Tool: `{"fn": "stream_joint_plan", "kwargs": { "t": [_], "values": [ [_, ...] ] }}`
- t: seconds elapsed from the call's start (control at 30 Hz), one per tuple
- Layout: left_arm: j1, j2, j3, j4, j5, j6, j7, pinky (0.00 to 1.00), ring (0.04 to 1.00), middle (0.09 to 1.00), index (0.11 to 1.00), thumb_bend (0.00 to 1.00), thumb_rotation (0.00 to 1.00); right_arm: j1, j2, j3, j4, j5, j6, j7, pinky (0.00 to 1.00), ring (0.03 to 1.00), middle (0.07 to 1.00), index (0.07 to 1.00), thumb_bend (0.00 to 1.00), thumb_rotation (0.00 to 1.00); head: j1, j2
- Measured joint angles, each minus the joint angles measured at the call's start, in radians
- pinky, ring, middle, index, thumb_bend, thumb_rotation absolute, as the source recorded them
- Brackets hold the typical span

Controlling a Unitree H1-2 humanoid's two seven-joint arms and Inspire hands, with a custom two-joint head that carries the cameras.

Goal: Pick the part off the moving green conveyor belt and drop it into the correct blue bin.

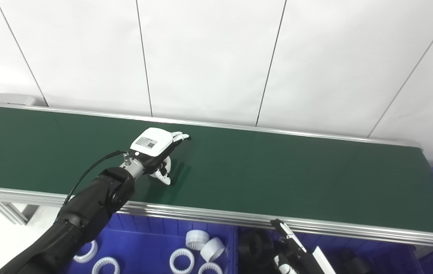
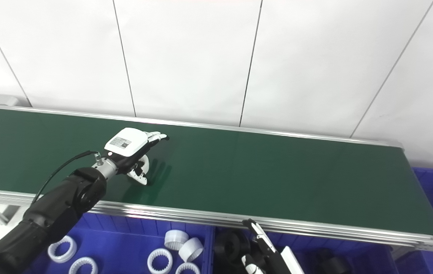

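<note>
Left eye view is showing no part [image 1: 165, 173] lying free anywhere on the green conveyor belt [image 1: 277, 179]; the only candidate is a white piece under the left hand [image 1: 155, 152], hanging below the palm toward the belt's near edge, and I cannot tell whether it is a part or the hand's own thumb. The left hand is hovering over the belt's left half, fingers reaching toward the far edge and partly curled; whether it is gripping anything is unclear. The risk, as I judge it: if the hold is loose, the piece could be slipping back onto the moving belt and carried away, or falling among the wrong parts. The blue bin [image 1: 148, 243] with white rings [image 1: 182, 260] is sitting just below the bench's near edge, beside another holding black parts [image 1: 256, 241]. The right hand [image 1: 290, 247] is waiting low there, its state unclear.
</note>
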Motion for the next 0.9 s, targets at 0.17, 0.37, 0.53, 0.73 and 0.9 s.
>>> {"fn": "stream_joint_plan", "kwargs": {
  "t": [0.17,0.37,0.53,0.73,0.9],
  "values": [
    [-0.005,0.0,-0.007,0.0,-0.003,0.007,-0.024,0.69,0.849,0.917,0.889,0.94,0.09,0.0,0.001,0.0,-0.023,-0.001,0.0,0.0,0.89,0.953,0.985,0.959,0.31,0.89,-0.002,0.002],
    [-0.018,0.0,-0.013,0.0,-0.005,0.027,-0.071,0.66,0.847,0.926,0.892,0.93,0.03,0.002,0.001,0.0,-0.023,0.0,0.001,0.004,0.89,0.958,0.986,0.96,0.3,0.88,-0.008,0.011],
    [-0.031,-0.001,-0.02,-0.01,-0.022,0.065,-0.147,0.61,0.82,0.923,0.85,0.88,0.0,0.005,0.001,-0.001,-0.035,0.001,0.005,0.015,0.89,0.956,0.987,0.959,0.29,0.87,-0.009,0.012],
    [-0.058,-0.018,-0.054,-0.002,-0.023,0.086,-0.178,0.46,0.639,0.803,0.743,0.83,0.0,0.007,0.001,-0.005,-0.038,0.0,0.006,0.017,0.88,0.953,0.983,0.952,0.29,0.86,-0.014,0.017],
    [-0.097,-0.046,-0.093,0.033,-0.007,0.105,-0.181,0.33,0.533,0.715,0.68,0.85,0.0,-0.002,0.001,-0.005,-0.036,-0.003,0.005,0.017,0.9,0.959,0.978,0.951,0.29,0.86,-0.017,0.017]
  ]
}}
